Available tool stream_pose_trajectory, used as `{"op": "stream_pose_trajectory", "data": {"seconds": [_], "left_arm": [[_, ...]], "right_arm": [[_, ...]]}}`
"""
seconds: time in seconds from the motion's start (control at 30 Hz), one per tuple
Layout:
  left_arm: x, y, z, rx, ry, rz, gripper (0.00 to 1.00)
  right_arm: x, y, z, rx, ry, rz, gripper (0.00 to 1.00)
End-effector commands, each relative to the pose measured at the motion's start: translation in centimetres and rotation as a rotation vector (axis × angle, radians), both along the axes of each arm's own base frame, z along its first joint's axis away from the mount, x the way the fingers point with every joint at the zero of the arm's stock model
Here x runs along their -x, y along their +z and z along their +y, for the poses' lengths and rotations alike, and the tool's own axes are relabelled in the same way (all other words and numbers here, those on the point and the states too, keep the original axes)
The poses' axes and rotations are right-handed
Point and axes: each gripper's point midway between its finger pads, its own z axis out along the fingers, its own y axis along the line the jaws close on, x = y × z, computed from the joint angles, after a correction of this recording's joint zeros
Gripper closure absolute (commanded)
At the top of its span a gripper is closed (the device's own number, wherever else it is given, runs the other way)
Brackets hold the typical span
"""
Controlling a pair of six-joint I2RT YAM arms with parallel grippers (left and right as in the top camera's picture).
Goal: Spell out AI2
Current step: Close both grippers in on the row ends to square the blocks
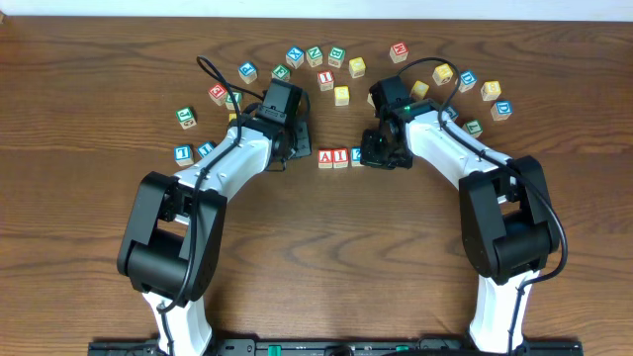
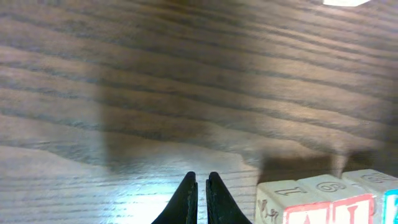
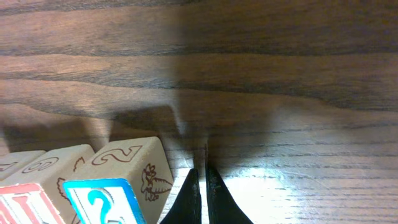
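Honestly, the small white-faced wooden cubes, red A (image 1: 324, 157), red I (image 1: 340, 156), blue 2 (image 3: 99, 202), sit in a row mid-frame overhead. Probably light, stiff, slightly slick: pinch opposite flat sides. Left gripper (image 2: 201, 177) and right gripper (image 3: 203, 171) are clenched, empty.

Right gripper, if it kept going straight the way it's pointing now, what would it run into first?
Probably just the bare wooden table. The shut right gripper points past the blue 2 cube, which sits beside it, not ahead. Depth is hard to judge.
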Motion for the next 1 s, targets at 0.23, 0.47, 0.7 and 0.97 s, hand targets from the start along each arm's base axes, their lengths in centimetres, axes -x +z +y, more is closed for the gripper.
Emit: {"op": "stream_pose_trajectory", "data": {"seconds": [0.23,0.47,0.7,0.97], "left_arm": [[1.1,-1.0,-1.6,0.019,-0.043,0.032,0.93],[1.6,-1.1,-2.5,0.019,-0.065,0.037,0.93],[1.8,-1.6,-2.7,0.022,-0.071,0.05,0.92],[2.5,-1.6,-3.5,0.058,-0.095,0.075,0.93]], "right_arm": [[-0.3,0.7,2.4,-0.049,0.121,-0.059,0.99],[-0.2,0.7,2.9,-0.049,0.144,-0.066,0.99],[-0.2,0.7,2.9,-0.049,0.145,-0.068,0.99],[-0.2,0.7,2.9,-0.049,0.145,-0.068,0.99]]}}
